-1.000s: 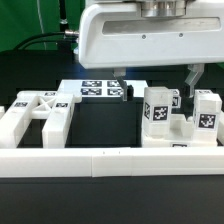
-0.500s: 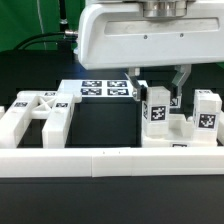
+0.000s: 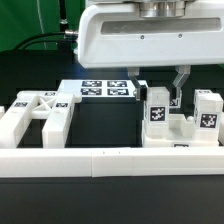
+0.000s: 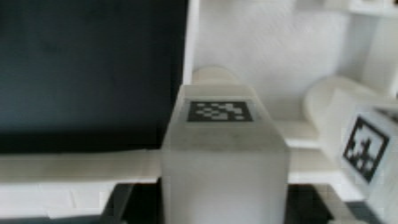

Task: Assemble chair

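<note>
Posts come to two, both upright, white and bearing a square tag: a tagged post (image 3: 158, 112) and a second post (image 3: 207, 112). One X-braced frame (image 3: 40, 112) lies flat. Low white pieces (image 3: 172, 137) sit around the feet of the posts; how many there are I cannot tell. There is one marker board (image 3: 100, 89), one long low border wall (image 3: 110, 160) and one gripper (image 3: 159, 92) with two fingers (image 3: 181, 82).

Everything rests on a black table (image 3: 100, 125). Beyond it stands a green backdrop (image 3: 25, 20), with a dark cable (image 3: 40, 42) running in front of it.

The tagged post stands straight beneath the gripper, and its upper part sits between the two fingers. One finger presses each side of the post, so the grip is closed on it. In the wrist view this post (image 4: 222, 150) fills the middle, its tag facing the camera. The second post stands just beside the gripper, toward the exterior view's right, apart from the fingers. The X-braced frame lies well away from the gripper, toward the exterior view's left. The marker board lies behind the gripper on that same side, and the border wall runs across in front of it.
</note>
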You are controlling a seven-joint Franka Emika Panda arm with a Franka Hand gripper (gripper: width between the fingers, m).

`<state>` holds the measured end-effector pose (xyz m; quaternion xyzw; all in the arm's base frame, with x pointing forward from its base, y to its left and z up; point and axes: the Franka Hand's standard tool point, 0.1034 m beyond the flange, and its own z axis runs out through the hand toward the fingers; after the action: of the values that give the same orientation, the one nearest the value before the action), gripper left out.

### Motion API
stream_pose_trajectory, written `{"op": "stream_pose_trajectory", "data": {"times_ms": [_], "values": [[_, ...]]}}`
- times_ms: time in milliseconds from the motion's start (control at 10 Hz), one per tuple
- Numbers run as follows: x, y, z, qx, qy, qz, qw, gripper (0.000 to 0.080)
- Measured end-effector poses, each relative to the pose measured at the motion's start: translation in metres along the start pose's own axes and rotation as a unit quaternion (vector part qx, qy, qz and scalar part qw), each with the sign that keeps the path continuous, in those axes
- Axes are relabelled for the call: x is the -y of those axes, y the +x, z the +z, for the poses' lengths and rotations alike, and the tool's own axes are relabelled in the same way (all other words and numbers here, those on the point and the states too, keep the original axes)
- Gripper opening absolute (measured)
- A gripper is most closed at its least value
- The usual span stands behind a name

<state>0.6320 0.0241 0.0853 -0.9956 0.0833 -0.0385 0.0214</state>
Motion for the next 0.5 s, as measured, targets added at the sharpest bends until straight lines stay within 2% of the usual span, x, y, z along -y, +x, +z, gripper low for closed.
{"op": "stream_pose_trajectory", "data": {"times_ms": [200,500], "values": [[0.0030,-0.0002,0.0003,0.005,0.000,0.128,0.992,0.0285],[0.0051,0.0008,0.0016,0.007,0.009,0.286,0.958,0.0285]]}}
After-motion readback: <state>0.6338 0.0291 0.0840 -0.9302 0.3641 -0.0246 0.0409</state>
